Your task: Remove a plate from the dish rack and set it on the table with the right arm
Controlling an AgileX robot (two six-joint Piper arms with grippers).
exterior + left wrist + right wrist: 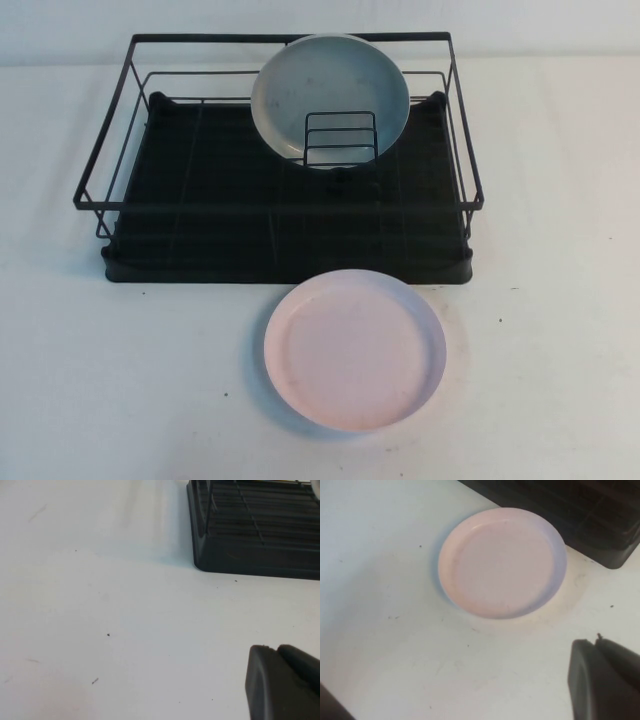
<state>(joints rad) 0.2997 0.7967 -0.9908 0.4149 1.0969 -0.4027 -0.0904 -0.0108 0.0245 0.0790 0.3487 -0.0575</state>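
Already the plate [355, 350] lies flat on the worktop [120, 380] near its front edge, clear of the dish rack [180, 215], so little remains; my right tool [605, 682] and left tool [282, 682] hang nearby, both closed and empty.

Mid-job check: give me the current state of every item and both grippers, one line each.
pink plate: flat on the table, right way up, outside the rack, nothing gripping it.
grey-blue plate: standing on edge in the dish rack, behind the wire divider.
dish rack: otherwise unloaded.
table: carries rack and pink plate.
left gripper: above bare table, holding nothing.
right gripper: near pink plate, not touching it.
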